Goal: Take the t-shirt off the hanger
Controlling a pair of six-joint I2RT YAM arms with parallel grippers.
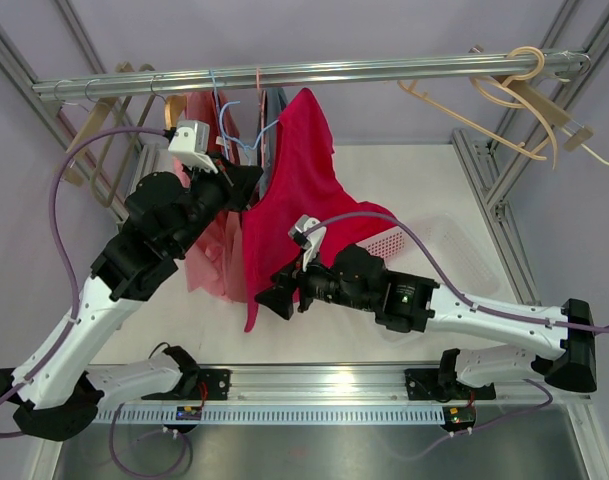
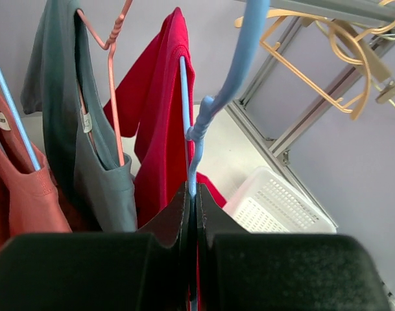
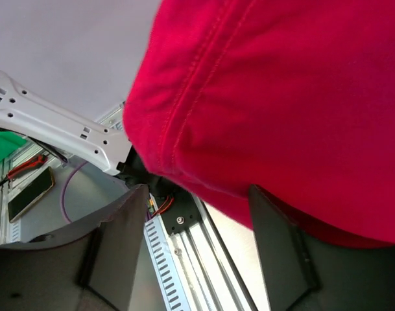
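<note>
The silver aluminium rail (image 1: 314, 72) runs left to right above the far side of the white table (image 1: 384, 165). In front of its middle, off the rail, hangs the bright red cotton t-shirt (image 1: 304, 190), on its hanger and draping down toward the near side, just right of a grey t-shirt (image 2: 87, 129) and a salmon-pink garment (image 1: 209, 255). The left gripper (image 2: 193, 191) is clamped tight on the lower stem of the light blue plastic hanger (image 2: 229, 78) — likely to steady it so the shirt can be drawn off without swinging. The right gripper (image 3: 197, 223), lower and nearer, stands wide with the red hem sagging between its fingers (image 3: 119, 240), not pinched — placed, I judge, to take the hem and pull. A white perforated plastic basket (image 2: 275, 204) sits to the right, partly behind the shirt. One hanger arm shows bare; the other is buried in red fabric, so how much collar holds there cannot be told.
</note>
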